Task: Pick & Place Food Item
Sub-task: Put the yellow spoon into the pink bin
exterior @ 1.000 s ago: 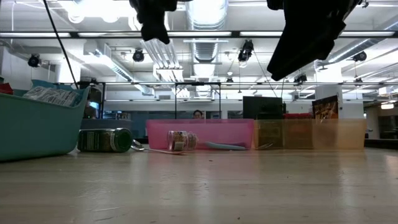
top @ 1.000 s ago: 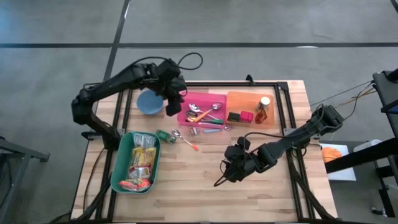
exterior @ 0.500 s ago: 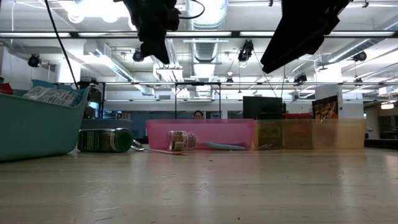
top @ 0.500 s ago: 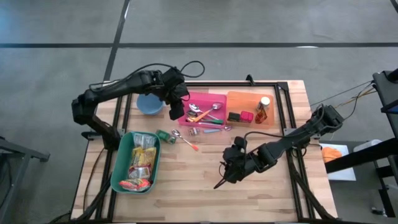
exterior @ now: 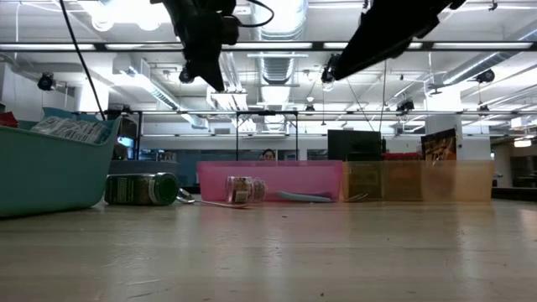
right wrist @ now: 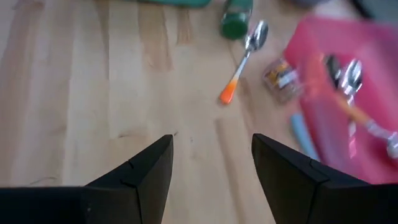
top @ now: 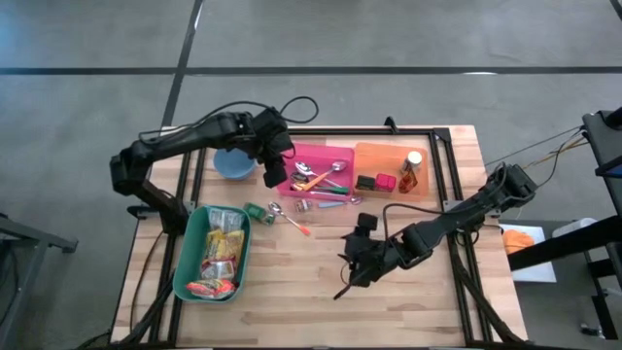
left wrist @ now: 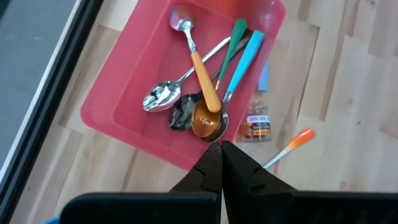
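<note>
Right gripper [top: 352, 264] slid left, its fingertips indistinct overhead.

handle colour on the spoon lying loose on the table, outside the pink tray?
Orange tip on the spoon; clearest in the right wrist view.

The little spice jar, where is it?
In the high view the spice jar lies on its side on the table, just in front of the pink tray, beside the orange-handled spoon.
</note>
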You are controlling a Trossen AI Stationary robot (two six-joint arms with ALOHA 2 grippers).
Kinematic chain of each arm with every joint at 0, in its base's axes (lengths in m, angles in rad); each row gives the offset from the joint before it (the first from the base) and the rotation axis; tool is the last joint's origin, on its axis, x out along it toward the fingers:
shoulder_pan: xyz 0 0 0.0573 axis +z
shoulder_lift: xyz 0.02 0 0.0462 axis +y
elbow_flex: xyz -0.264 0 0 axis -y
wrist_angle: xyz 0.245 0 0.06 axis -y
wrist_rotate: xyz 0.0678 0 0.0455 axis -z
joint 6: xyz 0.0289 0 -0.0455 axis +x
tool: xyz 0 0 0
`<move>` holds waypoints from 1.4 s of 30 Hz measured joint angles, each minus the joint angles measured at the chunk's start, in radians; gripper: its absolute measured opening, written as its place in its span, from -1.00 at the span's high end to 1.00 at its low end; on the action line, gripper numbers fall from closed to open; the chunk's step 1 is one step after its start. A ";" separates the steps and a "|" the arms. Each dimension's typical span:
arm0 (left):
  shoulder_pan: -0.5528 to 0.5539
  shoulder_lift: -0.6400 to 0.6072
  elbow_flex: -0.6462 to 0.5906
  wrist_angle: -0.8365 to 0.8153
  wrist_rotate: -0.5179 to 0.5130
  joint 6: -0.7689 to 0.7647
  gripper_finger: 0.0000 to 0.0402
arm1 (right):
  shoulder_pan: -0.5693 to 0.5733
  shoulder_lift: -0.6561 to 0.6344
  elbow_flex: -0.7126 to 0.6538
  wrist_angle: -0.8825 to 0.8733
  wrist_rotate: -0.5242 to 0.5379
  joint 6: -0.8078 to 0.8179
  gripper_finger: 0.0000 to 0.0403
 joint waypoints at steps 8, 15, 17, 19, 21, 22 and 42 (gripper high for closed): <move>0.000 -0.016 0.001 0.002 0.000 -0.022 1.00 | -0.051 0.000 0.000 0.017 0.246 -0.115 -0.08; 0.000 -0.009 -0.016 0.205 0.000 -0.019 1.00 | -0.142 0.000 -0.017 -0.043 0.242 -0.095 -0.08; 0.000 0.004 -0.016 0.252 0.006 -0.008 1.00 | -0.163 0.000 -0.017 -0.098 0.267 -0.054 -0.08; 0.004 0.021 -0.015 0.256 0.011 0.029 1.00 | -0.176 0.000 -0.017 -0.161 0.305 -0.004 -0.08; 0.004 0.046 -0.012 0.252 0.011 0.074 1.00 | -0.184 0.000 -0.018 -0.206 0.327 0.040 -0.08; 0.004 0.058 -0.011 0.252 0.011 0.091 1.00 | -0.187 0.000 -0.018 -0.218 0.328 0.050 -0.08; 0.005 0.408 0.179 0.324 0.001 0.132 0.28 | -0.186 -0.129 -0.018 -0.492 0.396 0.402 -0.08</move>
